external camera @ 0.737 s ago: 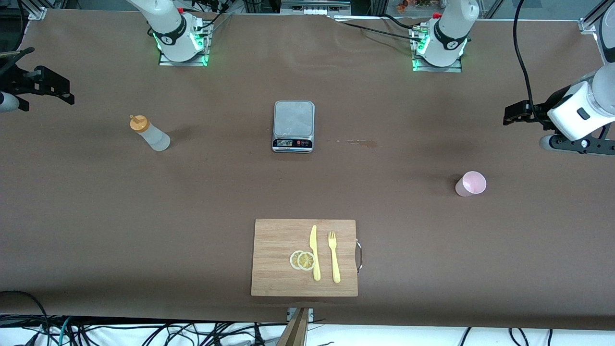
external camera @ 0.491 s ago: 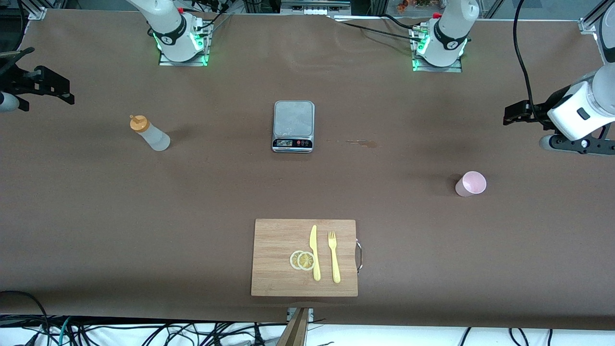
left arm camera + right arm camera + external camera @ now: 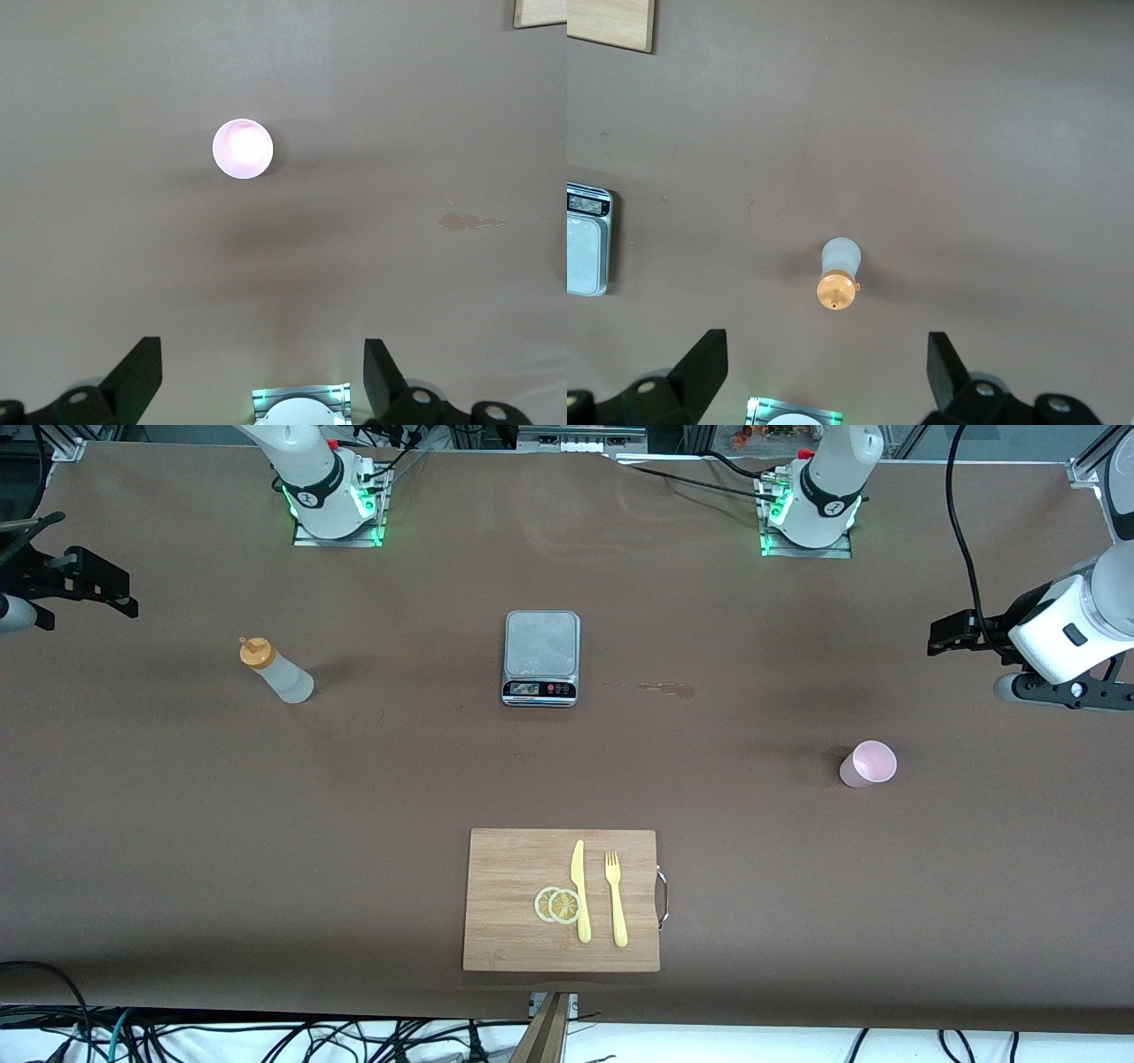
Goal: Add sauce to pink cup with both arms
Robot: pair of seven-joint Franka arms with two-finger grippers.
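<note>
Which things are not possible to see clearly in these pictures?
- Scale display, front view: too small to read.
- Scale, right wrist view: cut off by the picture's edge.
- Inside of the pink cup, left wrist view: washed out by glare; whether it holds anything is unclear.
- Sauce level: not visible through the cloudy bottle.
- Right gripper, front view: partly cut off at the edge.
- Left gripper, front view: fingers too dark to separate.

I find no change since the earlier pictures. My left tool (image 3: pixel 262 372) hangs high over the pink cup (image 3: pixel 868 763), my right tool (image 3: pixel 826 372) high over the sauce (image 3: pixel 275 670); neither shows any shift, jaws spread wide.
</note>
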